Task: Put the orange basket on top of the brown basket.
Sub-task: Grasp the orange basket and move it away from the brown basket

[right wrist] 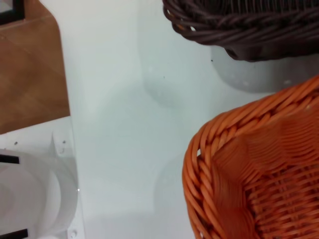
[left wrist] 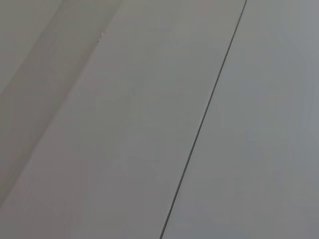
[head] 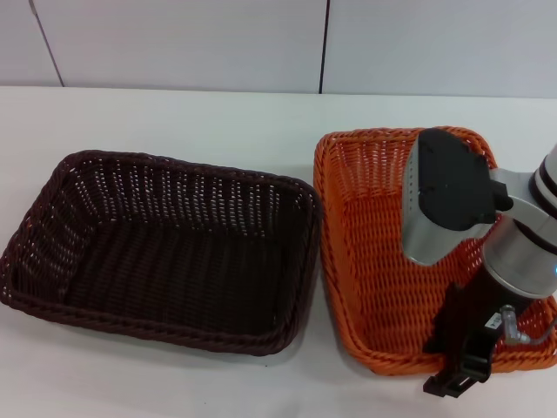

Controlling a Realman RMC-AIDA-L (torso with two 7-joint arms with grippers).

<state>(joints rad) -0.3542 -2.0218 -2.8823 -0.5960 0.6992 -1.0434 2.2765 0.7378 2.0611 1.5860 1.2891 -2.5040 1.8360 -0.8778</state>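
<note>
A plain white desk (head: 174, 374) carries two woven baskets set side by side, both resting flat on its surface. The brown basket (head: 165, 248) lies on the left half, its long sides running across the desk. The orange basket (head: 370, 252) lies on the right half, turned the other way, its near-left corner just beside the brown one's right rim. In the right wrist view a narrow strip of bare desk shows between the two rims.
</note>
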